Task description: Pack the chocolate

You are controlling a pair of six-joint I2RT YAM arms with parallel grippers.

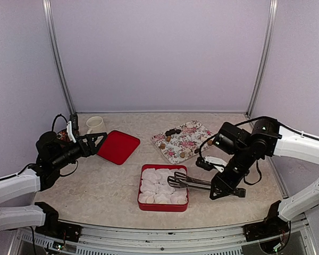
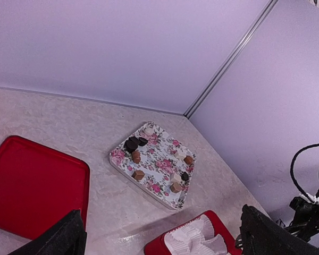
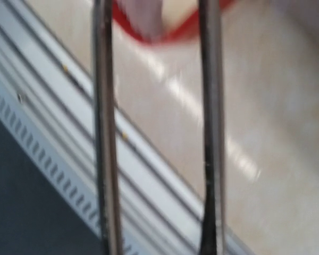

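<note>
Tongs (image 1: 194, 182) clasped by right gripper (image 1: 219, 190) reach over the red box (image 1: 162, 209); left gripper (image 1: 98, 144) gapes empty.

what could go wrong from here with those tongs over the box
1. The tongs in the right gripper hang with their tips low over the paper cups in the red box; a sideways move could snag a cup and drag it out of place.
2. The chocolates on the floral tray are tiny, so one might slip from the tong tips in transit.
</note>
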